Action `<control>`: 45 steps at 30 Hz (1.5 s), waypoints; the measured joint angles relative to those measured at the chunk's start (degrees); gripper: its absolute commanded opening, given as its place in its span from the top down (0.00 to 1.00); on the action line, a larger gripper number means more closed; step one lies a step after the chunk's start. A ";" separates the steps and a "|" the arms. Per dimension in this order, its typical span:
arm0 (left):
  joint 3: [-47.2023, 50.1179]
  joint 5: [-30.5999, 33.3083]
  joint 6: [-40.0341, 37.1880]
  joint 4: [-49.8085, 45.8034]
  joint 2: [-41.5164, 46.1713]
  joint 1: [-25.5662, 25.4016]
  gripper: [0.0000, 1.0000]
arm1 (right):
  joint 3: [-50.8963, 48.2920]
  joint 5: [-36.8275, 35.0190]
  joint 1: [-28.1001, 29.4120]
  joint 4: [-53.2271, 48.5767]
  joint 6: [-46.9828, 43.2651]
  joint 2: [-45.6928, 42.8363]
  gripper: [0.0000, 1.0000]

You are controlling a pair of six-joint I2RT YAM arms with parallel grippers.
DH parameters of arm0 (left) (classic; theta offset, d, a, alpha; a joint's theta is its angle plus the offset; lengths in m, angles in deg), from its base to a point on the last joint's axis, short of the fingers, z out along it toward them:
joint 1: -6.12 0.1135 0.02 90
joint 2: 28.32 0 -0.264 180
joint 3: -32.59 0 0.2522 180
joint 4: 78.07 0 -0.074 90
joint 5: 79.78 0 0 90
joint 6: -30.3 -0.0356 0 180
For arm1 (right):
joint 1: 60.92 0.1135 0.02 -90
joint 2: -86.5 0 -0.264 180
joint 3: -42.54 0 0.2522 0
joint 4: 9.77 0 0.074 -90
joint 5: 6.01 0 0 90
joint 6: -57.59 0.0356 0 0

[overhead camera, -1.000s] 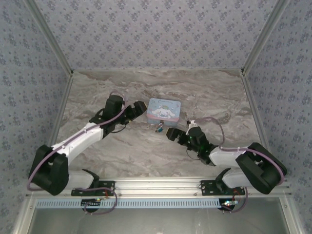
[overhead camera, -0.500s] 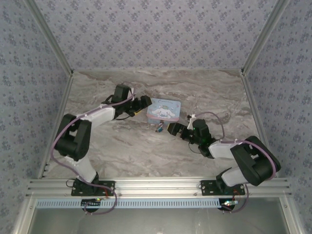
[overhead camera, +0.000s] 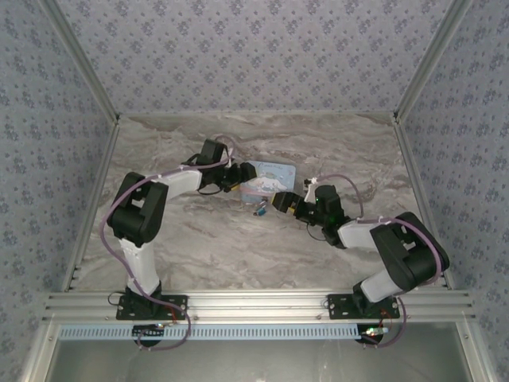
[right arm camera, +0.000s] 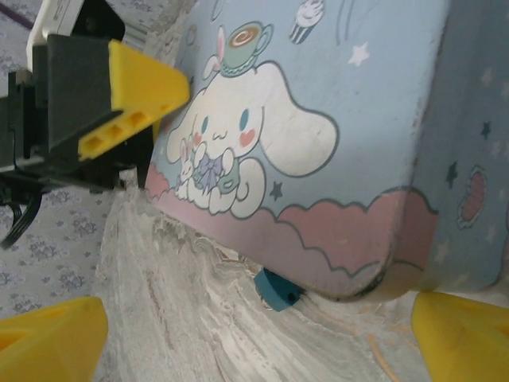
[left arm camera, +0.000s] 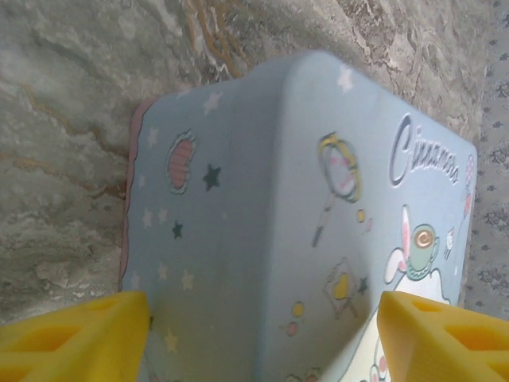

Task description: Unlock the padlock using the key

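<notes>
Centrally on the grey-veined marble-patterned table (overhead camera: 199, 239) lies a pastel-blue rectangular metal tin (overhead camera: 274, 179), its lid printed with a white long-eared cartoon dog, stars and pink clouds. Both arms reach in toward it from opposite sides. The left gripper (overhead camera: 237, 177) is at the tin's left end. In the left wrist view its yellow fingers (left arm camera: 71, 334) stand wide apart with a corner of the tin between them. The tin fills the gap from one finger to the other, but I cannot tell whether the fingers actually press on it. The right gripper (overhead camera: 280, 202) sits low by the tin's near right corner. Its yellow fingers (right arm camera: 48, 342) are spread wide and pinch nothing, with only the table surface between them and the tin just ahead. The tiny teal-blue block-shaped padlock (overhead camera: 260, 211) rests on the table just in front of the tin's near edge, between the tin and the right gripper. In the right wrist view a small teal part of it peeks out at the foot of the tin's wall, close against the tin and apart from both of the right gripper's fingers. One finger of the left gripper also shows there, at the tin's far end.
</notes>
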 measured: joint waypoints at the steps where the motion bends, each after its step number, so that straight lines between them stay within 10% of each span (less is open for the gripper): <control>1: 0.76 -0.26 0.09 0.81 0.04 0.00 0.29 | 0.33 0.59 -0.63 -0.11 -0.13 0.33 0.01; 16: 14.84 1.11 4.04 10.60 8.44 -1.92 0.30 | 0.79 5.49 -6.67 0.90 -7.32 2.29 0.13; 45: 15.08 2.14 4.90 10.23 8.98 -2.23 0.30 | 0.76 3.87 3.26 15.04 -14.91 14.53 0.34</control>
